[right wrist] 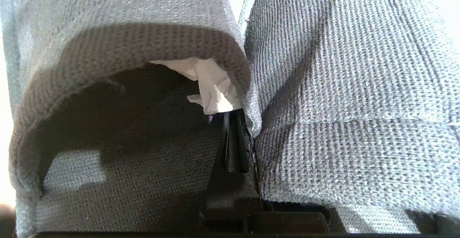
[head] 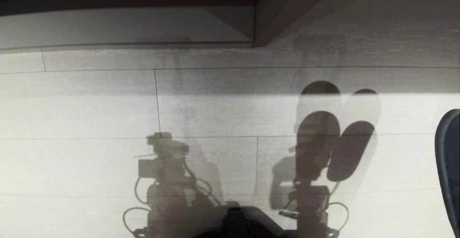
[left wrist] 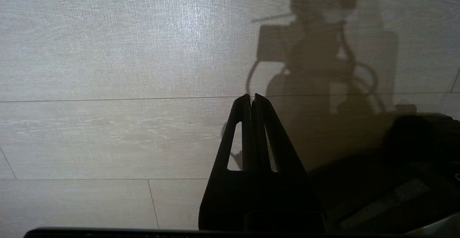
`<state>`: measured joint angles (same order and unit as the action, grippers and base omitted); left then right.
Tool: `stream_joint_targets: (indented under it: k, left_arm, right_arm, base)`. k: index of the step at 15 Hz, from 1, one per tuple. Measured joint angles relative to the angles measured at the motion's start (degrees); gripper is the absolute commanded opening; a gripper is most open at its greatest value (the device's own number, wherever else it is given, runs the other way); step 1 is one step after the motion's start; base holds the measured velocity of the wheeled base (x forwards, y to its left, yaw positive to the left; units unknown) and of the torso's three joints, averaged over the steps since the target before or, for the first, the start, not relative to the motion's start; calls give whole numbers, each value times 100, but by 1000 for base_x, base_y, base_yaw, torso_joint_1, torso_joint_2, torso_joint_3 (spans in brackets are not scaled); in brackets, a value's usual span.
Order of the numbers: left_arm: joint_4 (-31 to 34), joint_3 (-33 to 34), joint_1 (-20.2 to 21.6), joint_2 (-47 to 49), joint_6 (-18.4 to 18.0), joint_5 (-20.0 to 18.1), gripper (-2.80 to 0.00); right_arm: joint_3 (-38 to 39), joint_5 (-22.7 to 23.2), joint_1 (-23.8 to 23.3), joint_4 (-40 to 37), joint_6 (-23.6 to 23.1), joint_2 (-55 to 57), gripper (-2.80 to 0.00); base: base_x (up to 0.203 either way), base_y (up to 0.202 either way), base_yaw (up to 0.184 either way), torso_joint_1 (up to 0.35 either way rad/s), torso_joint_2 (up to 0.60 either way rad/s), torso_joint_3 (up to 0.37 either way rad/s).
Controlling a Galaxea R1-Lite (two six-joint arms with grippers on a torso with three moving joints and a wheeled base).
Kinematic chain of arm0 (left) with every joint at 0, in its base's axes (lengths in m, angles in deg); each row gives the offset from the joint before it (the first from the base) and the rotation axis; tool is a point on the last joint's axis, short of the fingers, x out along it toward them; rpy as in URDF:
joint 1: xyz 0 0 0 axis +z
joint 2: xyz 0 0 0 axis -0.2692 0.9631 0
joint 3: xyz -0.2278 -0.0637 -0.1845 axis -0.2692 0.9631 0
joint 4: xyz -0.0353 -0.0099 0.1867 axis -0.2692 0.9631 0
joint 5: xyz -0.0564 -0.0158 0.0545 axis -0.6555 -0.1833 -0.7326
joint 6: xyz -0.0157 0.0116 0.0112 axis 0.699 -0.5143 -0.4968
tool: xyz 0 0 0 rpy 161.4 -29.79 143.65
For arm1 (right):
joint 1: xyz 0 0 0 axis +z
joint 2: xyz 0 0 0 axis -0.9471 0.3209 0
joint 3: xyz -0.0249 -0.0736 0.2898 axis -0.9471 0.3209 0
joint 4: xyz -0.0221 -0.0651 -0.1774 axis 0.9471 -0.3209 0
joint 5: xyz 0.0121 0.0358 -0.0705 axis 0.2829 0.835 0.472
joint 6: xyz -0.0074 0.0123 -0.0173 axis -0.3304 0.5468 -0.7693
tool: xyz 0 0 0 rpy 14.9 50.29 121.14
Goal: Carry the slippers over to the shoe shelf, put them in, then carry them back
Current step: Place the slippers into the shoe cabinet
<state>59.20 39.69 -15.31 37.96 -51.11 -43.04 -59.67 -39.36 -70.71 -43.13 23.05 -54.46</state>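
The slippers [right wrist: 334,87] look soft, light, woven-fabric things (white paper [right wrist: 210,87] stuffs one), best pinched at their touching inner edges, as the right gripper [right wrist: 237,141] clenches them now. They hang above the floor [head: 90,115], long axes running away from the wrist, toes outward.

Two slippers [right wrist: 323,87] hang side by side. One has one white paper wad [right wrist: 208,87] inside. Two grippers show, the left gripper [left wrist: 251,99] and the right gripper [right wrist: 235,141].
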Motion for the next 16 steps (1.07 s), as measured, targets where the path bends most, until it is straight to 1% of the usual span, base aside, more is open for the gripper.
stream_joint_targets:
  k: [2, 6, 7, 8, 10, 12, 14, 16]
  left_arm:
    - [0, 2, 2, 0, 0, 1, -280]
    - [0, 0, 2, 0, -1, 0, -280]
    - [0, 0, 2, 0, -1, -3, -280]
    - [0, 2, 2, 0, 1, -1, -280]
    - [1, 5, 2, 0, 1, -1, -280]
    - [0, 5, 2, 0, 2, 2, -280]
    - [0, 2, 2, 0, -1, 2, -280]
    - [0, 2, 2, 0, -1, -1, -280]
  right_arm:
    - [10, 189, -9, -773, 14, -442, -280]
    - [10, 401, -20, -1849, 6, -1200, -280]
    - [10, 561, -24, -2097, -6, -1398, -280]
    - [10, 695, -24, -2209, -13, -1540, -280]
    - [7, 759, -24, -2259, -18, -1701, -280]
    - [10, 1001, -24, -2681, -43, -1899, -280]
    - [7, 1080, -27, -2964, -49, -1997, -280]
    - [7, 1075, -28, -3000, 9, -2039, -280]
  base:
    - [0, 0, 0, 0, 0, 0]
    - [0, 0, 0, 0, 0, 0]
    - [0, 0, 0, 0, 0, 0]
    - [0, 0, 0, 0, 0, 0]
    - [0, 0, 0, 0, 0, 0]
    - [0, 0, 0, 0, 0, 0]
    - [0, 0, 0, 0, 0, 0]
    - [0, 0, 0, 0, 0, 0]
